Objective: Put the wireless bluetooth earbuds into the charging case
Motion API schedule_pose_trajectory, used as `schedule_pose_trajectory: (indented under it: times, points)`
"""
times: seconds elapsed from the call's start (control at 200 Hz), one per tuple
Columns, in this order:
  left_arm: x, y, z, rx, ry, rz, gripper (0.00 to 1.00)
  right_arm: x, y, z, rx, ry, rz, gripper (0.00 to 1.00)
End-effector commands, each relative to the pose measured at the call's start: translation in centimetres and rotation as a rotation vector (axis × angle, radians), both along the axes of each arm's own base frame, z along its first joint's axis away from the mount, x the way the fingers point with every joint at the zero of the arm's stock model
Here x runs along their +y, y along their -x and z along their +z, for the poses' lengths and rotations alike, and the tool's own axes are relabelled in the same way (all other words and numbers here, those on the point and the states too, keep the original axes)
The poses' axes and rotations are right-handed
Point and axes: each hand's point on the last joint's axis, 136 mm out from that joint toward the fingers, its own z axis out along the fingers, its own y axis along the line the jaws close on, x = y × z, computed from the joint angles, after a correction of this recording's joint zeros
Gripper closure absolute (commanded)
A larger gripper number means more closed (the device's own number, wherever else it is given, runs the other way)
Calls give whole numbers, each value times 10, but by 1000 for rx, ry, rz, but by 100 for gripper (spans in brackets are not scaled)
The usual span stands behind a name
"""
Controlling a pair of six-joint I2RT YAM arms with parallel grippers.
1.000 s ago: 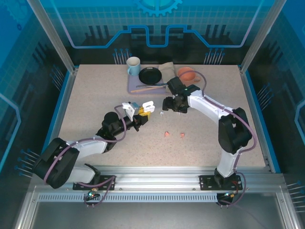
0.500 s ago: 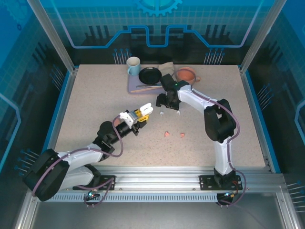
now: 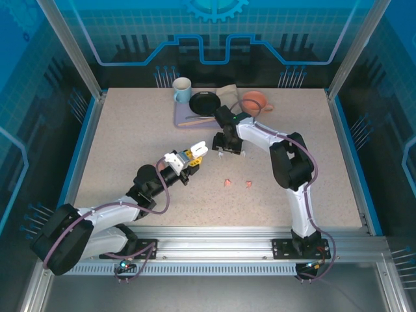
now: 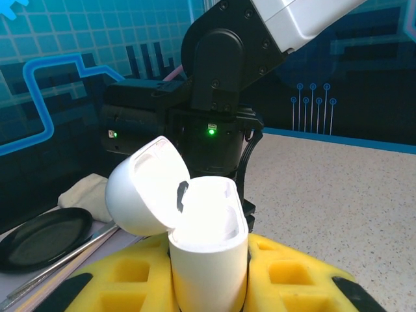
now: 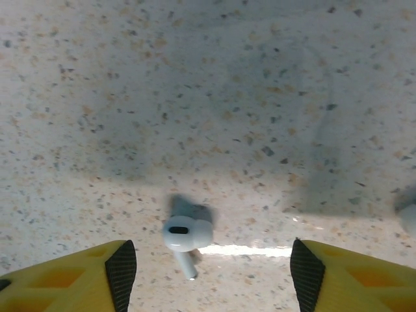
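1. Speckled tabletop (image 3: 130,130) in a blue-lit booth, that's the setting. Now the grippers, working outward.
2. Right gripper (image 5: 213,273) points straight down with its yellow fingers (image 5: 78,276) spread wide and nothing between them yet. I'd guess the gap is there so it can drop around its target.
3. That target is a white earbud (image 5: 187,235) lying on the table just below, closer to the left-hand finger than to the other. It isn't touched by either one. Its stem points toward the camera, so a pinch across the bulb looks like the plan.
4. Left gripper (image 3: 187,158) is pressed together on the charging case (image 4: 208,253), pinching the body low down. That leaves the top free.
5. The case is held upright off the table, with the lid (image 4: 146,185) flipped back and the wells open. My read is that it's being offered as a steady socket, so the other arm only has to bring the bud over.
6. The case sits near the right gripper, which makes for a short carry.
7. Further out, two pink earbuds (image 3: 227,182) (image 3: 249,184) lie on the bare table, a little apart from each other and nearer the arm bases. Nobody's on them.
8. At the back there's a mug (image 3: 182,90) and a black plate (image 3: 205,102), which is just clutter well away from the action.
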Motion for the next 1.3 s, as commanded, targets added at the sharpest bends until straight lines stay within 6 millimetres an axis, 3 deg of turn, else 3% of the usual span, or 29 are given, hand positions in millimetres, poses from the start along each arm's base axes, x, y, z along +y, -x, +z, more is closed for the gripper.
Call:
schedule_pose_trajectory:
  times: [0.0,1.296]
  points:
    - [1,0,18,-48,18,10,100,9,3,-5,22,16,18,35]
    - [-1,-1,20,-31,12,-1,100,16,4,-25,60,76,45,57]
